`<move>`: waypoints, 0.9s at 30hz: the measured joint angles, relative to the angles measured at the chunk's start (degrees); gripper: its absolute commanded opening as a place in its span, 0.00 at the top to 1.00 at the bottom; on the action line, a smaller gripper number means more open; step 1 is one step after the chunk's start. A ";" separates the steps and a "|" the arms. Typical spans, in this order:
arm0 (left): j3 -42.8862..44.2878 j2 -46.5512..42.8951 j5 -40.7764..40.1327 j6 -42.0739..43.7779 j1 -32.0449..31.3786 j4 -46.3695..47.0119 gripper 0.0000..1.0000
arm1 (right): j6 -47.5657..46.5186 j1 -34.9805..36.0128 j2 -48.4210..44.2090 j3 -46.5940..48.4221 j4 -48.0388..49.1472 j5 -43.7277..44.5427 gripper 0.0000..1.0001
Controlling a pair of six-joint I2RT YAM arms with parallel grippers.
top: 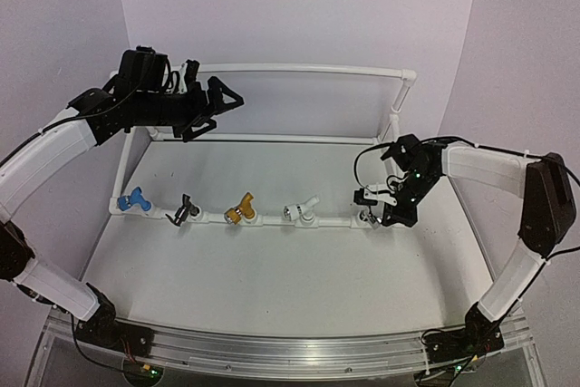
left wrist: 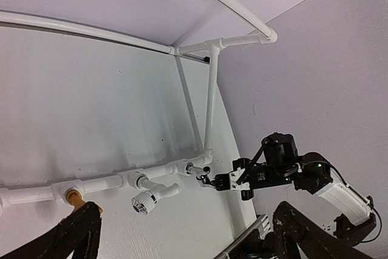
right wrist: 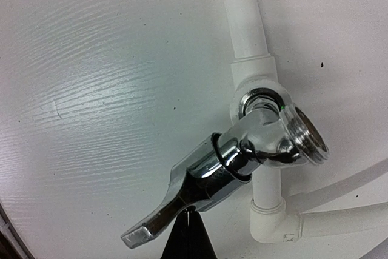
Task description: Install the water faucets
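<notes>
Five water faucets sit in the front bar of the white pipe frame [top: 272,220]: blue [top: 134,198], black [top: 186,210], gold [top: 240,210], white [top: 302,212] and silver [top: 369,218]. My right gripper [top: 372,208] is at the silver faucet [right wrist: 267,147]. Its fingertips [right wrist: 189,235] are shut together, with the tip against the underside of the lever handle [right wrist: 160,216] and nothing between them. My left gripper [top: 217,113] hangs open above the frame's back left corner, holding nothing. Its view looks down on the white faucet [left wrist: 148,195] and the silver faucet [left wrist: 203,174].
The frame's back rail [top: 299,68] and right upright [top: 396,106] stand behind the faucet row. Purple walls close in the back and sides. A metal rail [top: 290,351] runs along the near edge between the arm bases.
</notes>
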 measured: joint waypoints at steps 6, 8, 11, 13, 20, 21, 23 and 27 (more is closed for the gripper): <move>0.00 0.00 0.00 0.00 0.00 0.00 0.02 | 0.49 0.05 -2.67 -2.10 4.83 0.59 1.00; 0.00 0.00 -0.01 0.00 0.00 0.00 0.02 | 0.46 0.05 -4.81 -3.52 7.35 0.81 1.00; 0.00 0.00 -0.02 0.00 0.00 0.00 0.02 | -0.24 0.05 -8.19 -6.34 11.21 1.20 1.00; 0.00 0.00 -0.02 0.00 0.00 0.00 0.02 | -1.52 0.05 -9.75 -8.51 13.56 1.49 1.00; 0.00 0.17 -0.02 0.00 0.00 0.02 0.02 | -5.82 0.05 -11.16 -15.38 18.18 1.52 1.00; 0.00 0.21 -0.02 0.00 0.00 0.02 0.02 | -6.00 0.05 -11.16 -15.44 18.43 1.32 1.00; 0.00 0.22 -0.02 -0.02 0.00 0.02 0.02 | -6.26 0.05 -11.16 -15.44 19.08 0.84 1.00; 0.00 0.22 -0.02 -0.02 0.00 0.02 0.02 | -6.55 0.24 -11.19 -15.97 20.34 -0.42 1.00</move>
